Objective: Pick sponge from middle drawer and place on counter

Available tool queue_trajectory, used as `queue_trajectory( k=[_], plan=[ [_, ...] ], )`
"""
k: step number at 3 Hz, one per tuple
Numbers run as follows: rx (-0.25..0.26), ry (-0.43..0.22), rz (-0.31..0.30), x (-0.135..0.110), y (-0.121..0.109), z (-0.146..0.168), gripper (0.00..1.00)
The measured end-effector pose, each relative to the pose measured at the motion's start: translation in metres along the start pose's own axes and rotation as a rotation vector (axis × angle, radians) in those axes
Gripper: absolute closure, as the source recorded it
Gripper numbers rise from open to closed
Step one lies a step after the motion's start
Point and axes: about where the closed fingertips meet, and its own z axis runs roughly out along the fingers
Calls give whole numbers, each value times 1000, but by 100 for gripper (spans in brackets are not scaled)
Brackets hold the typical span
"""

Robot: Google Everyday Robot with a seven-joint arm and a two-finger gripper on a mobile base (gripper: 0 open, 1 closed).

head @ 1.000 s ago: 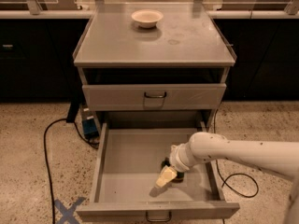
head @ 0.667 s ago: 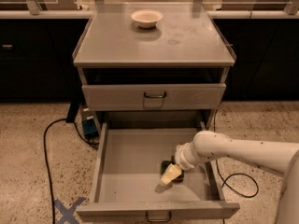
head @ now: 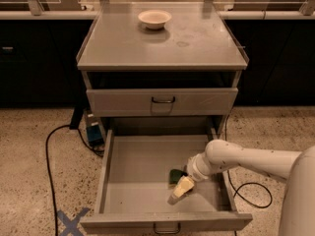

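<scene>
The middle drawer (head: 133, 171) is pulled fully open at the bottom of the cabinet. The sponge (head: 174, 175) lies on its floor right of centre, dark green face showing, partly covered by my arm. My gripper (head: 179, 191) reaches down into the drawer from the right, its cream tip just in front of the sponge and close to the drawer floor. I cannot tell whether it touches the sponge. The counter (head: 162, 45) is the grey cabinet top above.
A white bowl (head: 154, 18) stands at the counter's back. The upper drawer front (head: 162, 101) is closed. Black cables (head: 48, 154) and a blue box (head: 94, 132) lie on the floor at left, with a blue tape cross (head: 72, 221). Dark benches flank the cabinet.
My gripper has shifted slightly to the right inside the drawer. The sponge has stayed in place.
</scene>
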Motion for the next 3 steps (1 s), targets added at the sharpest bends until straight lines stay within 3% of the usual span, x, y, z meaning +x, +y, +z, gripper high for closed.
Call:
queue_trajectory(
  k=[1, 3],
  plan=[
    [-71, -20, 24, 10, 13, 20, 0],
    [-71, -36, 20, 1, 6, 35, 0]
  ],
)
